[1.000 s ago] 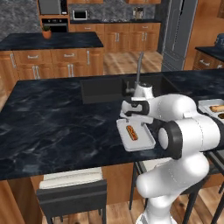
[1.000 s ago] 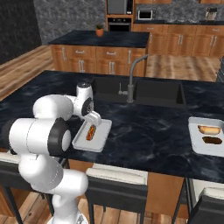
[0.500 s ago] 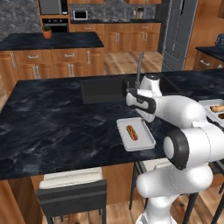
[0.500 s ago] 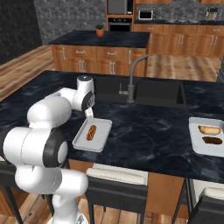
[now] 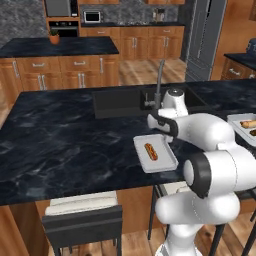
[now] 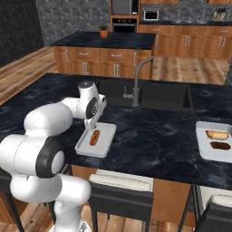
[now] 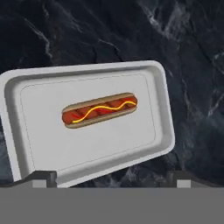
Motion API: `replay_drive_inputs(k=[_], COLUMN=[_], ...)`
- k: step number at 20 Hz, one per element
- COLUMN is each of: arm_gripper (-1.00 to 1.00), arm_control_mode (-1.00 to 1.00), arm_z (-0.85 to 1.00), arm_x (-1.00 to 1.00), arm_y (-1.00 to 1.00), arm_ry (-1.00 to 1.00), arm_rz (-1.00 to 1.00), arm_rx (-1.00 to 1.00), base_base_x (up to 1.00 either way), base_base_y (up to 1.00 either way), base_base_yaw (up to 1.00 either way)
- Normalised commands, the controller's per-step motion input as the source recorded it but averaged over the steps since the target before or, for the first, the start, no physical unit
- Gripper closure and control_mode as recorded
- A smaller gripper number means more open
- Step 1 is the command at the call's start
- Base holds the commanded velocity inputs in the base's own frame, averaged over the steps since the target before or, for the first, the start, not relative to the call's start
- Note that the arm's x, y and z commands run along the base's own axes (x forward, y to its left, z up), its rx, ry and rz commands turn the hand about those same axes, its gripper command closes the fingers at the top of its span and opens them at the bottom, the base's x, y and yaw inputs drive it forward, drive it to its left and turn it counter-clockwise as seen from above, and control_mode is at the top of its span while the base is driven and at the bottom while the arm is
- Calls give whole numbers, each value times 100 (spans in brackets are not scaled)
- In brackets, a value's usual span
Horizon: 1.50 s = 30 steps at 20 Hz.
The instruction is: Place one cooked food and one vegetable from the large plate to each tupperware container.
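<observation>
One tupperware container (image 5: 163,161) (image 6: 105,146) (image 7: 43,131) lies on the dark counter near its front edge. In it is a hot dog (image 5: 150,151) (image 6: 94,137) (image 7: 99,109) with a yellow mustard line. My gripper (image 5: 160,130) (image 6: 90,124) (image 7: 111,177) hovers just above the tray's far side, open, with nothing between its fingers. A second tupperware container (image 5: 235,120) (image 6: 202,149) sits at the counter's right end with a bun-like food (image 6: 216,134) and a dark brown piece (image 6: 220,146) in it. The large plate is out of view.
A dark sunken sink (image 5: 120,102) (image 6: 158,96) with a tall faucet (image 5: 159,82) (image 6: 136,84) lies just behind the near tray. Stools (image 5: 82,222) (image 6: 120,195) stand under the counter's front edge. Wooden cabinets and another counter run along the back.
My gripper has lifted up and back from the near tray towards the sink. The hot dog stays lying in the tray. The jaws stay wide.
</observation>
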Motion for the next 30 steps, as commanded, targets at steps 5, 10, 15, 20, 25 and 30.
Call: replay_drive_inputs(k=[5,10,15,20,25,30], arm_gripper=[-100,-100,-100,-100,-100,-100], arm_control_mode=[-100,-100,-100,-100,-100,-100], arm_z=[11,16,21,64,68,49], arm_x=[-2,-30,-56,-97,-86,-40], arm_y=[1,16,30,5,0,0], arm_ry=[-11,-21,-27,-25,-31,-17], arm_rz=[-92,-82,-74,-40,-6,0], arm_rx=[23,35,41,22,13,12], base_base_x=[0,0,0,0,0,0], base_base_y=[0,0,0,0,0,0], base_base_yaw=[0,0,0,0,0,0])
